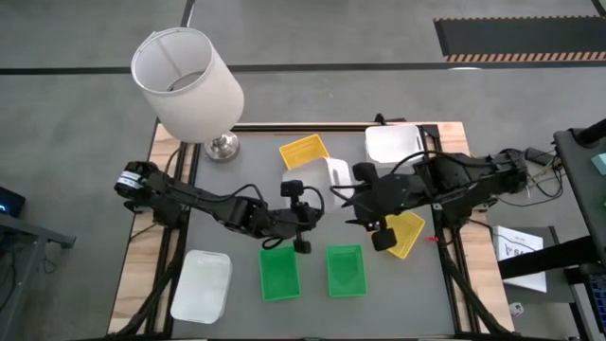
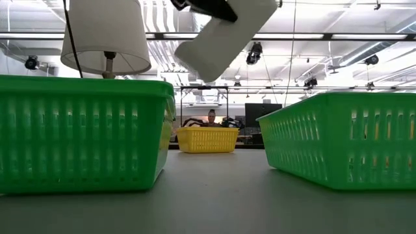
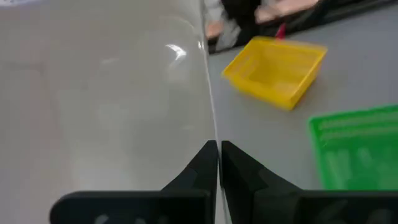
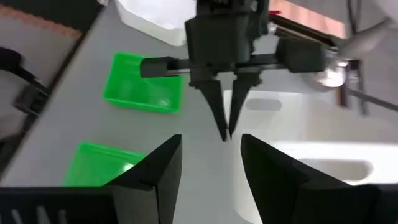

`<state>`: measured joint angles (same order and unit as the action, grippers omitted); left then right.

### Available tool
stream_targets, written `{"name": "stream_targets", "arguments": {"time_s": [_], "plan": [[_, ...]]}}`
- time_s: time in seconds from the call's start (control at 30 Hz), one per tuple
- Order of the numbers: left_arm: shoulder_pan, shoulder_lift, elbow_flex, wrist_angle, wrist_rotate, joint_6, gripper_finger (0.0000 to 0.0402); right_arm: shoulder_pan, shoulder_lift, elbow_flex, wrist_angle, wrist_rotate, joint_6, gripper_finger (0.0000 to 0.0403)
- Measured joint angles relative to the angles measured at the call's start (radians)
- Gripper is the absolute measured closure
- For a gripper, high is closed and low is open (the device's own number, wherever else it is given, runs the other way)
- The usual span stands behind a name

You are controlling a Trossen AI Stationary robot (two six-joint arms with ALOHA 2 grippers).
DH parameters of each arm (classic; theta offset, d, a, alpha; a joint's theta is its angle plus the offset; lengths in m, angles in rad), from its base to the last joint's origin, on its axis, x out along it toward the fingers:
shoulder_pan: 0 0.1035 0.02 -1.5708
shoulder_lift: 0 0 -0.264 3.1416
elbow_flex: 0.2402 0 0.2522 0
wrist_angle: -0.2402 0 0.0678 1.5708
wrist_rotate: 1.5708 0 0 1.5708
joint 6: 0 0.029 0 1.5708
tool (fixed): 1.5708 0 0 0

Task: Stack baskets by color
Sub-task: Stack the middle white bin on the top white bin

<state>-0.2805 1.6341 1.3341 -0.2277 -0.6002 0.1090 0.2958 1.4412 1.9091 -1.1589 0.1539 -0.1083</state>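
Two green baskets point(image 2: 81, 133) point(image 2: 344, 140) fill the low view's foreground, cut off at both sides, with bare table between them and a yellow basket point(image 2: 208, 139) far behind. Left gripper point(image 3: 217, 162), fingers together, pinches the rim of a white basket point(image 1: 335, 172) lifted mid-table, which blocks much of its wrist view. Right gripper point(image 4: 208, 165), jaws apart and empty, faces it just beside; another yellow basket point(image 1: 405, 234) lies partly under that arm, near the table's right edge
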Motion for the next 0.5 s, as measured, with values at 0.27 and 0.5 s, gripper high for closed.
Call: {"name": "stream_targets", "arguments": {"time_s": [0.27,0.5], "plan": [[0.011,0.0,0.004,-0.054,-0.013,-0.053,0.0401,-0.009,0.181,0.259,-0.219,0.162,-0.099,0.0226],[0.038,0.0,0.003,-0.094,-0.016,-0.048,0.0401,-0.008,0.261,0.297,-0.266,0.188,-0.069,0.0183]]}}
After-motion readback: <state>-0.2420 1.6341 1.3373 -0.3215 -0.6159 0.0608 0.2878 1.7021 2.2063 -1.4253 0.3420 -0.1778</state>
